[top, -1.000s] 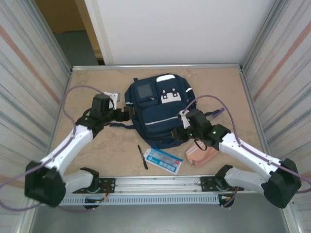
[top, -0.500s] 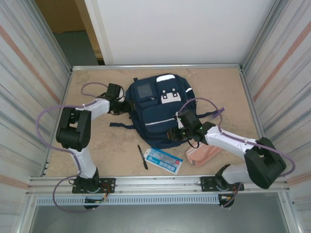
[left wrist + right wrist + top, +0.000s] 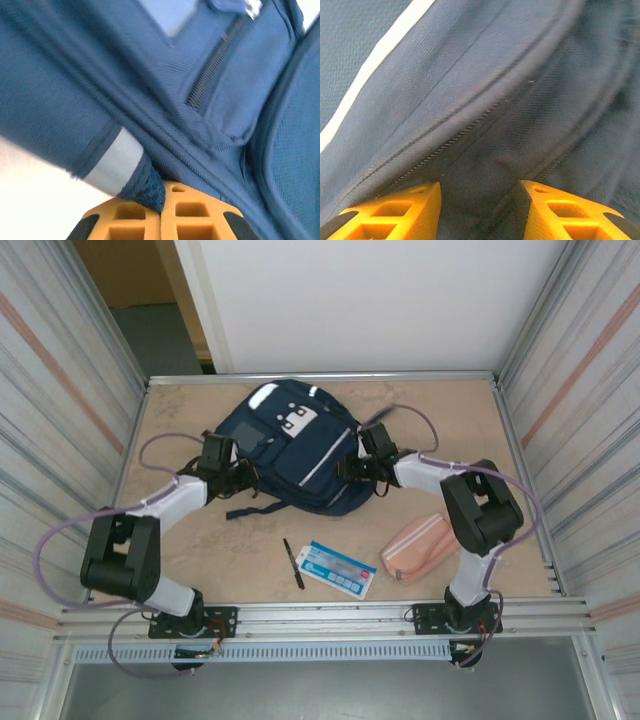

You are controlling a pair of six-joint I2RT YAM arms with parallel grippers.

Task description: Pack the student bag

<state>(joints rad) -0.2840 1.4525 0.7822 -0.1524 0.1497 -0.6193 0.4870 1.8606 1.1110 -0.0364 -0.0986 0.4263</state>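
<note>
Pinching the rim of the student bag [image 3: 225,90], the left gripper [image 3: 161,200] has its two orange fingers pressed together on a dark mesh-edged fold of navy fabric, beside a pale grey band; a zip and a pocket flap lie just beyond the fingertips in the left wrist view. From above, the left gripper [image 3: 243,472] meets the bag's left lower edge, where a dark strap trails onto the table [image 3: 180,420]. Right gripper [image 3: 479,200]: fingers set apart, one on each side of a thick ridge of the bag's fabric [image 3: 470,75], which fills the gap between them; a zip line and a thin white stripe run diagonally above. In the top view the right gripper [image 3: 352,466] sits against the bag's right edge, opposite the left one, so the bag lies between the two. Student bag [image 3: 295,445]: navy, white patches and stripes facing up, tilted with its top toward the far left, lying on the tan table in its far middle. Nearer the arm bases, well apart from the bag: a black pen [image 3: 293,563], a blue-and-white flat packet [image 3: 338,569] just beside it, and a pink pouch [image 3: 418,548] further right.
</note>
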